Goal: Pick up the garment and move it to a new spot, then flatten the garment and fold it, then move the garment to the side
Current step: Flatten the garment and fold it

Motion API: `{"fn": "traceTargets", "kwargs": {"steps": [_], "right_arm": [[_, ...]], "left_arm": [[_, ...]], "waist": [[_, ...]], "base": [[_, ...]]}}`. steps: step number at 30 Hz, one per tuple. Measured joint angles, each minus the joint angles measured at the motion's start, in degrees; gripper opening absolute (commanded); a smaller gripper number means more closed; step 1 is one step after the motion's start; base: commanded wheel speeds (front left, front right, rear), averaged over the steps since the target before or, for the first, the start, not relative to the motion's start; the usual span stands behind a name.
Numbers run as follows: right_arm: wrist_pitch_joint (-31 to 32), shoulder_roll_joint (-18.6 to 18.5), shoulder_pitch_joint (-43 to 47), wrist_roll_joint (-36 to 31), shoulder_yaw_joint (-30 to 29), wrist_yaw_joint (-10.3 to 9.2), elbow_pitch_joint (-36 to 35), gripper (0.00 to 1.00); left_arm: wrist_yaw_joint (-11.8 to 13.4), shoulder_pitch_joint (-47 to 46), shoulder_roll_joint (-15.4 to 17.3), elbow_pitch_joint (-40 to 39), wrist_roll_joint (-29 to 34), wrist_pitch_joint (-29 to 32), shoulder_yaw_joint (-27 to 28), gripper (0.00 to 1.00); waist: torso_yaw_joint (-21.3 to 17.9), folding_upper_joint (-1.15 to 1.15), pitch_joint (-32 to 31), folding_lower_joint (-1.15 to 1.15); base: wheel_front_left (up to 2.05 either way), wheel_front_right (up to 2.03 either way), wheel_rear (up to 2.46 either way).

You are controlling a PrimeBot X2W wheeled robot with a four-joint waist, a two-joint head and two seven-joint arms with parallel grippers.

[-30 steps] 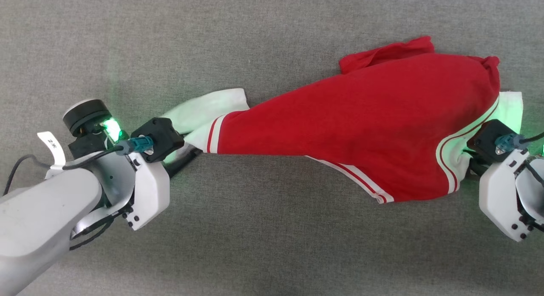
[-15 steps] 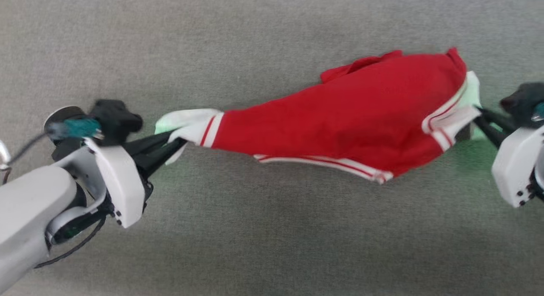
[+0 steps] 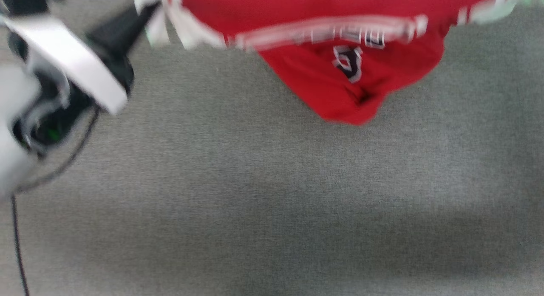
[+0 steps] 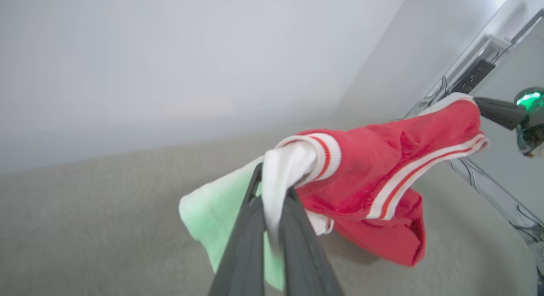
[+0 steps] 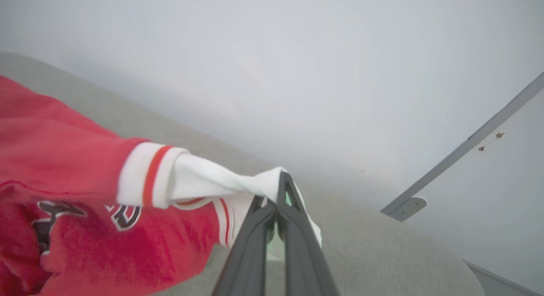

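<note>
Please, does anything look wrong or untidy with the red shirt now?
Nothing looks damaged. The garment hangs bunched and twisted between the left end effector and the right end effector, each shut on a white sleeve, so it is not flat.

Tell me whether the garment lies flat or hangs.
Hanging: the garment is strung by its white sleeves between left tool and right tool, red body sagging.
</note>
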Motion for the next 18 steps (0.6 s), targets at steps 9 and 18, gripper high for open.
{"fn": "traceTargets", "kwargs": {"steps": [9,18], "right_arm": [[-4.7,12.3,-31.0,-7.0,-1.2,-0.05,19.2,0.00],[-15.5,18.2,-48.4,-14.7,-4.8,-0.05,33.6,0.00]], "left_arm": [[0.0,-19.4,-8.9,20.0,-6.3,2.4,9.2,0.00],[0.0,-33.5,-13.5,28.5,-5.6,-0.9,14.2,0.00]], "waist": [[-2.3,0.00,5.8,0.00],[-3.6,0.00,4.5,0.00]], "base": [[0.00,0.00,0.00],[0.00,0.00,0.00]]}}
